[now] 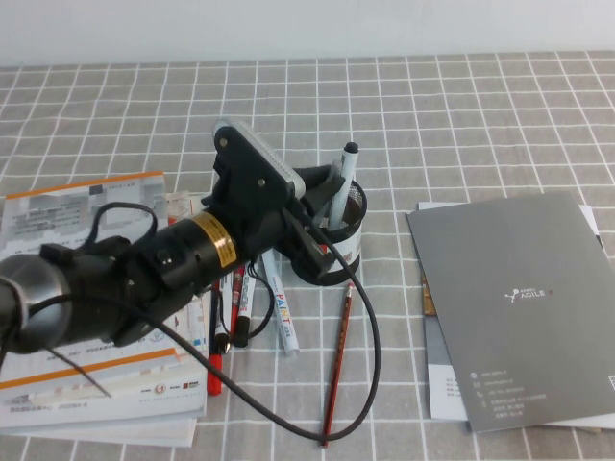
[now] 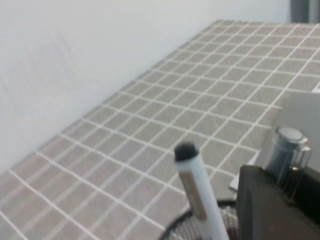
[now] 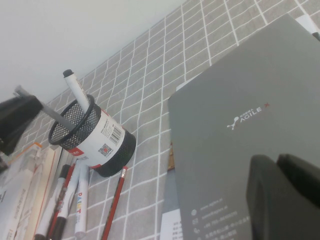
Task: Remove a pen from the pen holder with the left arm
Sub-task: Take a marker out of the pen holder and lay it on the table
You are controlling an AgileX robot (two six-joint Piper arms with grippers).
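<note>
Overall: a table (image 1: 461, 125) covered in a grey tiled cloth stood against a white wall.
Pen holder (image 1: 344, 252): a black mesh cup with a white barcode label stood upright near the table's middle.
Contents: a grey pen (image 3: 47, 111) and a white marker (image 1: 346, 178) with a black cap both leaned out of the cup, their lower ends inside.
Left gripper (image 1: 322, 197): it sat right at the holder's rim on the robot's left side, and its dark fingers (image 2: 272, 200) looked closed on the grey pen's upper shaft, the cap sticking out above them.
Task pen: the grey pen was not yet out of the holder.
Left arm: it reached in from the near left, with a black cable (image 1: 370, 355) looping down onto the cloth.
Right gripper (image 3: 285, 200): seen only by its own wrist camera, it hung over the grey booklet (image 1: 519, 307) on the robot's right; whether it was open or closed could not be told.
Loose items: a white paint marker (image 1: 282, 307), a black marker (image 1: 245, 312), a red pen (image 1: 216, 355) and a red pencil (image 1: 338, 355) lay on the cloth in front of the holder.
Papers (image 1: 77, 202): a stack of printed sheets lay at the left, partly under the arm.
</note>
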